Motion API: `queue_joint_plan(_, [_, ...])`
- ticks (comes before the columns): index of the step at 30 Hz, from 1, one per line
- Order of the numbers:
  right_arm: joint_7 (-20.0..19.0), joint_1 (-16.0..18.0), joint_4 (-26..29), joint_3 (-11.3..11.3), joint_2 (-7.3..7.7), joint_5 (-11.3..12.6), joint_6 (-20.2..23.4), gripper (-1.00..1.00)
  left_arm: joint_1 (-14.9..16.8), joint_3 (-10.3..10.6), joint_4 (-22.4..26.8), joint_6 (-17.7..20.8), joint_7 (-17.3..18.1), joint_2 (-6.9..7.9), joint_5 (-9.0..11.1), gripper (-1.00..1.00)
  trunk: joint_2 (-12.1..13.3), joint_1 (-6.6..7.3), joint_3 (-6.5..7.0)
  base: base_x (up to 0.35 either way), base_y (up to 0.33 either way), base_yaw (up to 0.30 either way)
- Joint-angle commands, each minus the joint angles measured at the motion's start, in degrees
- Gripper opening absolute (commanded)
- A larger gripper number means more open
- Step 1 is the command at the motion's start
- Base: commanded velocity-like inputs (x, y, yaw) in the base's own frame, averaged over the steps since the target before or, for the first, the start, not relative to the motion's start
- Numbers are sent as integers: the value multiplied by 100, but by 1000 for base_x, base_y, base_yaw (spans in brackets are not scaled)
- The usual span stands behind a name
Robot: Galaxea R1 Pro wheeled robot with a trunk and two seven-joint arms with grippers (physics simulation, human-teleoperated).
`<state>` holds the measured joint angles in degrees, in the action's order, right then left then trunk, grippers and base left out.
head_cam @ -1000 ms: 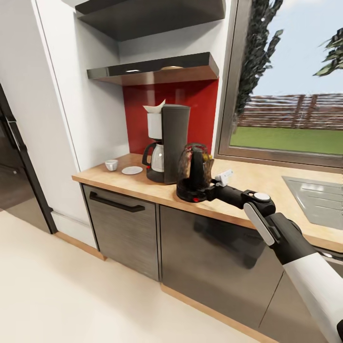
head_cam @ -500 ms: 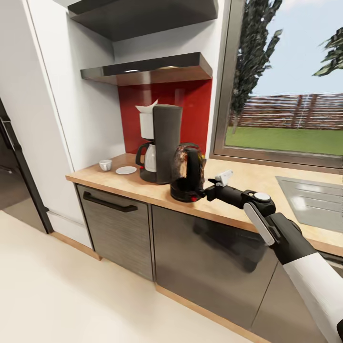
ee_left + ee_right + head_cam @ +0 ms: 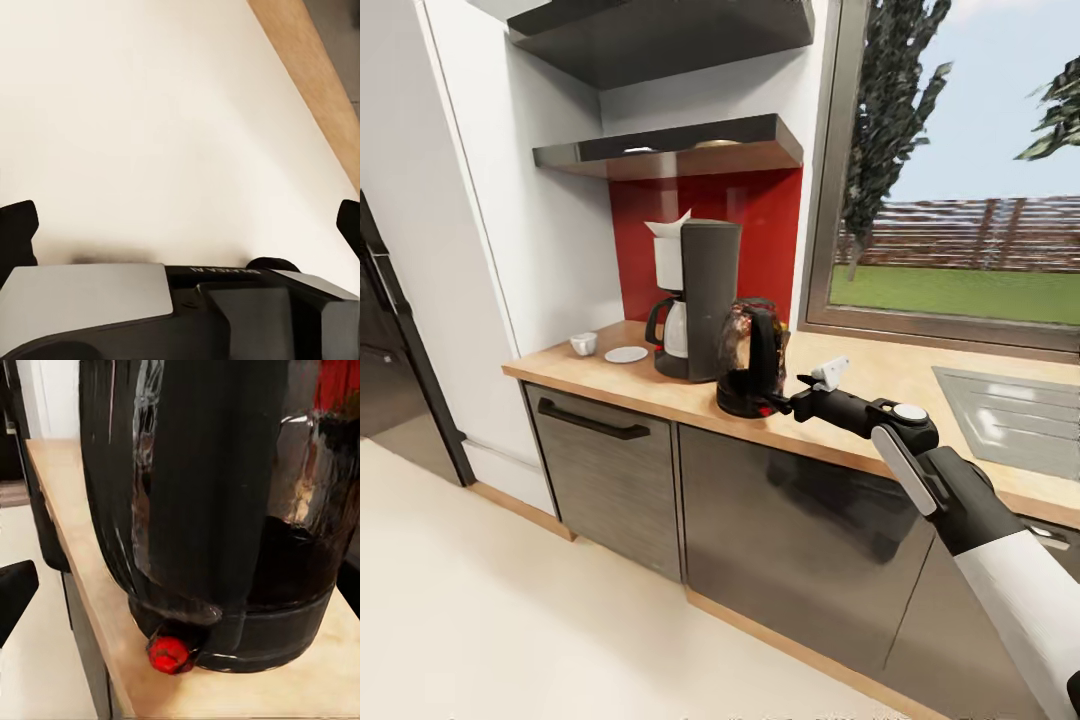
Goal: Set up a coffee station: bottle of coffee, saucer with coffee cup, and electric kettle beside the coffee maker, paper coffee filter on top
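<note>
On the worktop (image 3: 660,395), just beside the coffee maker (image 3: 708,300), the electric kettle (image 3: 752,358) is being kept upright, its handle facing the right end effector (image 3: 792,402), whose fingers are spread wide beside the base; open room is being offered toward the window.

My right hand (image 3: 792,401) sits at the electric kettle (image 3: 751,360) base; can't tell if its fingers grip anything, too small in head view. In right wrist view the kettle's (image 3: 217,510) top is cut off by the upper edge. Coffee cup (image 3: 584,343) and saucer (image 3: 626,354), left of center, too small for detail. Coffee maker (image 3: 697,300) partly hidden behind kettle. Sink (image 3: 1010,420) cut by right edge. My left hand (image 3: 180,225): only fingertips (image 3: 16,229) at the frame's edges.
</note>
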<state>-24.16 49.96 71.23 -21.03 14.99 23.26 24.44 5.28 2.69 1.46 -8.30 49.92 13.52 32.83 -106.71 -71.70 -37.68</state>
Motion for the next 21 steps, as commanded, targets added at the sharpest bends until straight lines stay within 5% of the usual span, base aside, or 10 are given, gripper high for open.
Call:
queue_joint_plan(1, [8,5,4,-6,4,47,35,100,2,29,-5,-41,11,1,13,100,-3,2,-6,-157,0,0])
queue_joint_plan(18, [-57,5,20,-12,4,78,47,100,1,29,-5,-41,18,1,13,100,-3,2,-6,-110,3,0])
queue_joint_plan(21, [-152,5,56,-284,-10,110,54,100,0,29,-5,-41,18,1,13,100,-3,2,-6,-22,8,0])
